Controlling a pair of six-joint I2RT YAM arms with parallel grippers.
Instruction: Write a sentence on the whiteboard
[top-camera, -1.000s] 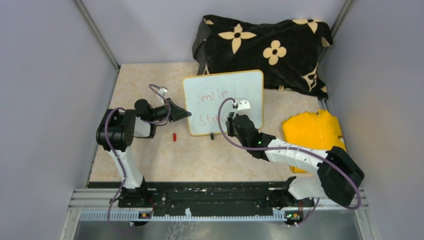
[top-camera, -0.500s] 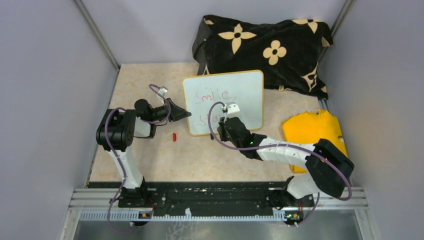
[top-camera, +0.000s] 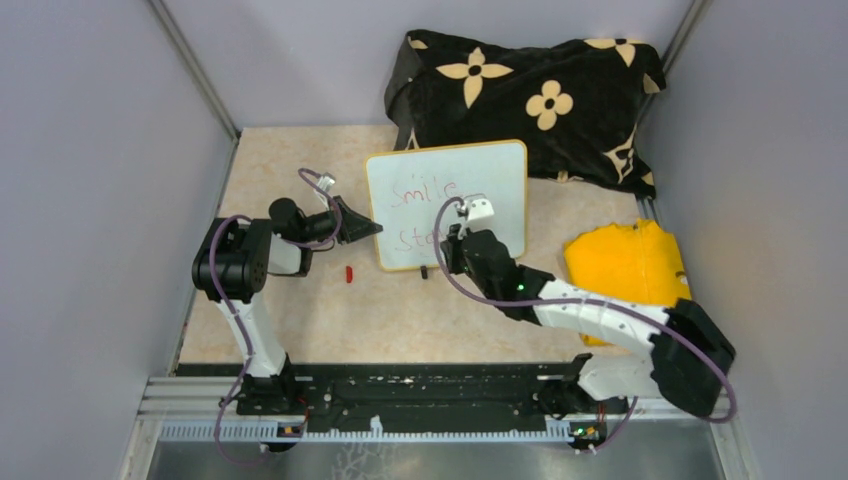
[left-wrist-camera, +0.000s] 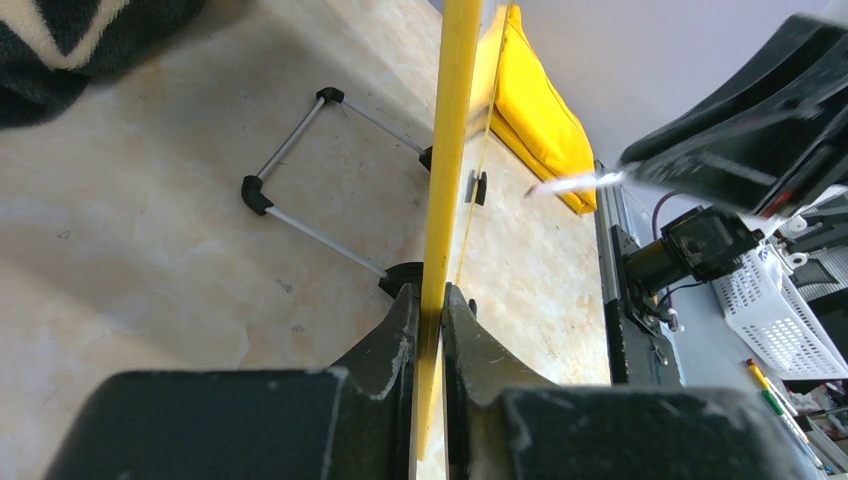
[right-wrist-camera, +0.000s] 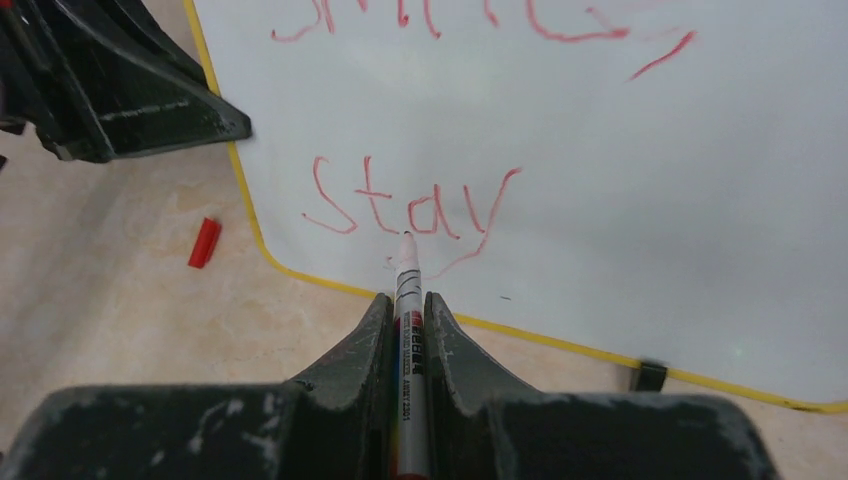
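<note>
Whiteboard: we see the whiteboard (top-camera: 495, 175) standing on its long lower edge near the middle of the table (top-camera: 300, 320), in front of the black flower-patterned cloth (top-camera: 520, 100), with its white face turned toward the arms.

Sentence: we read the sentence (right-wrist-camera: 410, 205) in thin red strokes, with "Smile," above and "Stay" below, both on the left half of the board.

Left gripper: we find the left gripper (left-wrist-camera: 430, 300) closed on the board's yellow frame at its left edge, one finger on each face. In the left wrist view the board runs edge-on straight away from the jaws.

Right gripper: we see the right gripper (right-wrist-camera: 405, 305) clamped on a marker (right-wrist-camera: 408, 290), which lies along the slot between the two fingers and points at the board.

Marker tip to lettering: the tip sits just below the "t" and "a" of "Stay", low on the board and close above the bottom frame. We cannot tell whether it touches the surface.

Grippers to each other: the right one faces the board's lower left quarter, near the left one at the edge.

Other things: a red cap (top-camera: 349, 273) lies on the table just left of the board's lower corner, and a yellow object (top-camera: 625, 262) lies well to the right.
</note>
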